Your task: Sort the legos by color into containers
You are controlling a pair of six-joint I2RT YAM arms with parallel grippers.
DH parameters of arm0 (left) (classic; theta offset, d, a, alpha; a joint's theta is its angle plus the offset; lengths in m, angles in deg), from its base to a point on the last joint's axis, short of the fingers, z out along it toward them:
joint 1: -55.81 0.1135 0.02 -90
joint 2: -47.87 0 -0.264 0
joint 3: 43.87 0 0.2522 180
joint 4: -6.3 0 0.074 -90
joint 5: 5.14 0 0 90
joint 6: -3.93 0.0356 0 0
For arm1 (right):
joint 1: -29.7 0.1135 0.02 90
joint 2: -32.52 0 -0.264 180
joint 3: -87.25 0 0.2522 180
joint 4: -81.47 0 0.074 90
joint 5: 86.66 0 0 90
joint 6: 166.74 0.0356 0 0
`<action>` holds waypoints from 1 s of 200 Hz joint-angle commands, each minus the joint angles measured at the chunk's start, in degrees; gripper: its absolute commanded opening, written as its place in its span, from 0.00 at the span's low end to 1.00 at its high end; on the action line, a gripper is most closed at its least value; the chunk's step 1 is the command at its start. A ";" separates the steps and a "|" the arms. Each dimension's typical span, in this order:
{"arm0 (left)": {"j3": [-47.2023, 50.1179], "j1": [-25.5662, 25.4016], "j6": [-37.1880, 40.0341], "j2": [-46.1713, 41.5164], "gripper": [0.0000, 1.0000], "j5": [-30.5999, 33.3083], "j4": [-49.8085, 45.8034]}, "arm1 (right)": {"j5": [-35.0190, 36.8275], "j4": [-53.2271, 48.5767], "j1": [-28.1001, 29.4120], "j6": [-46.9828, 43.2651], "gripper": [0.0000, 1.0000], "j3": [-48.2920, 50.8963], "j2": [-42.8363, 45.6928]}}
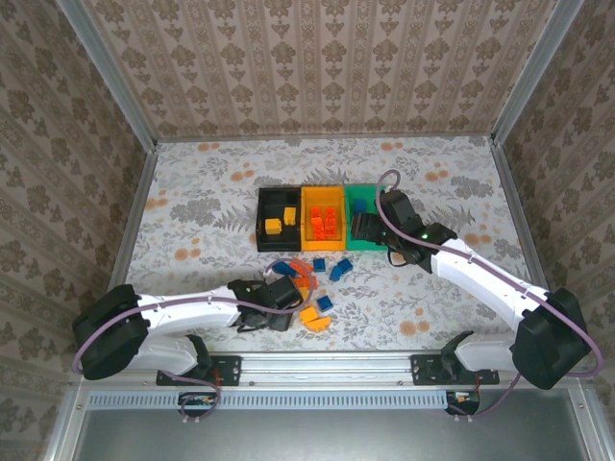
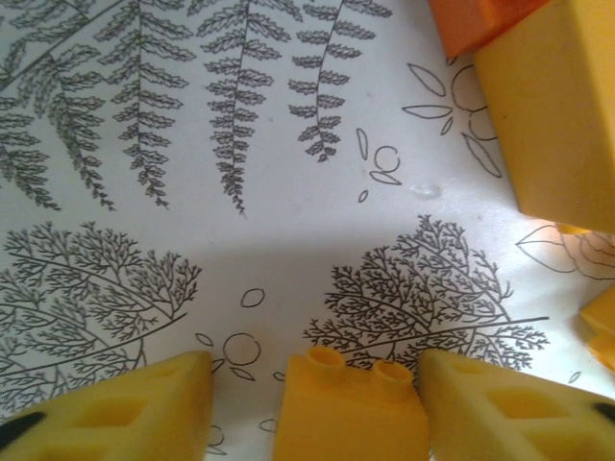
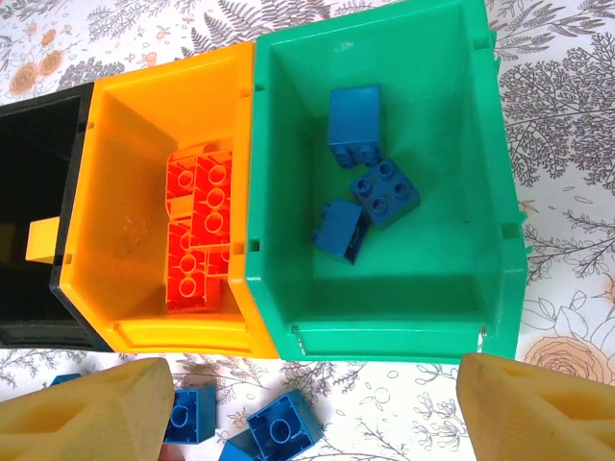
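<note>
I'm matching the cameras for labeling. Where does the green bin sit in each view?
Top external: green bin just right of centre, at the right end of its row.
Right wrist: green bin upper centre-right, three blue bricks inside.
Shared landmark: orange bin joined on its left.

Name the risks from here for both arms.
The yellow brick sits off-centre in the left gripper, nearer one finger, so closing may twist it away. A second yellow brick lies close and may get nudged. The right gripper hangs open by the green bin; lowering toward the blue bricks could clip its wall.
</note>
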 commanded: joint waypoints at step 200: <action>-5.07 7.27 5.40 -10.66 0.77 -14.03 -10.88 | 0.92 -1.00 -1.21 1.13 0.79 3.83 3.93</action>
